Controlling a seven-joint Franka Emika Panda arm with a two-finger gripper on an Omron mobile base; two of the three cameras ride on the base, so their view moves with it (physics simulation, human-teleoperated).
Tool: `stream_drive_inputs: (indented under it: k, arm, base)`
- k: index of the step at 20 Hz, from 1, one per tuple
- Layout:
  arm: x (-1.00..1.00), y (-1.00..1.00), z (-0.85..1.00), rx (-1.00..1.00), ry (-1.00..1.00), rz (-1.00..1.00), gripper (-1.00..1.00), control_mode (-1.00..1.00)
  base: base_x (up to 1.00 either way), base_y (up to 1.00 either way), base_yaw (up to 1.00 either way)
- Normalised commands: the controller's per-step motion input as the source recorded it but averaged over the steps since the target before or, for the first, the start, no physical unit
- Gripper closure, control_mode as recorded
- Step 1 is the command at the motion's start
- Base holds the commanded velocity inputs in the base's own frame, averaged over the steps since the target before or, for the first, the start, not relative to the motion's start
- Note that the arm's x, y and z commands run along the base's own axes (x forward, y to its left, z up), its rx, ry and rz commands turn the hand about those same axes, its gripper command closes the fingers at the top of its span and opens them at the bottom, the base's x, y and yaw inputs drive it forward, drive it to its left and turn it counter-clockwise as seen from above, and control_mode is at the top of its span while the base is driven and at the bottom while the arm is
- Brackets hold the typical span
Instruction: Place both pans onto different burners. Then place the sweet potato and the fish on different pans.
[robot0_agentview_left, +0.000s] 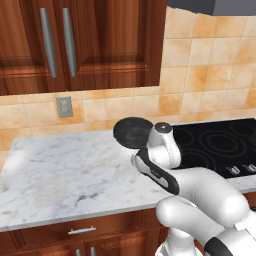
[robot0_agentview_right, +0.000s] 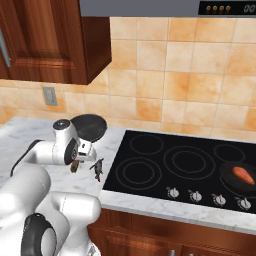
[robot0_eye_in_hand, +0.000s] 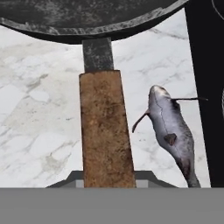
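On the marble counter (robot0_agentview_left: 60, 170) at the left, the wood-handled pan (robot0_agentview_right: 89, 127) is lifted above the stone, its round black bowl toward the far wall and its brown handle running back toward the robot. The gripper (robot0_agentview_right: 76, 165) is clamped on the near end of that handle; in the hand view the wood runs straight down between the fingertips. Just right of the handle the fish (robot0_eye_in_hand: 171, 131) lies on the counter, close to the left edge of the cooktop (robot0_agentview_right: 165, 192). Further right the burners (robot0_agentview_right: 189, 162) are marked as grey rings on the black glass, all bare except the near right one, where the second pan (robot0_agentview_right: 240, 177) sits with the sweet potato (robot0_agentview_right: 244, 174) inside it. The grip is far out on a long handle, so the heavy bowl could sag or twist in the fingers during the carry. A low swing rightward could also sweep the fish along, or clip the cooktop edge.
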Motion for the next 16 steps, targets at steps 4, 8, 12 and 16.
stream_drive_inputs:
  k: [4,8,12,16]
  arm:
    - [0.01,-0.28,0.1,0.0,0.0,-0.01,1.0,-1.0]
    - [0.09,-0.4,0.08,0.0,0.0,-0.03,1.0,-1.0]
    - [0.09,-0.47,0.0,0.0,0.0,-0.04,1.0,-1.0]
    - [0.06,-0.5,0.0,0.0,0.0,-0.04,1.0,-1.0]
  base:
    - [0.0,0.0,0.0]
    - [0.0,0.0,0.0]
    - [0.0,0.0,0.0]
    - [0.0,0.0,0.0]
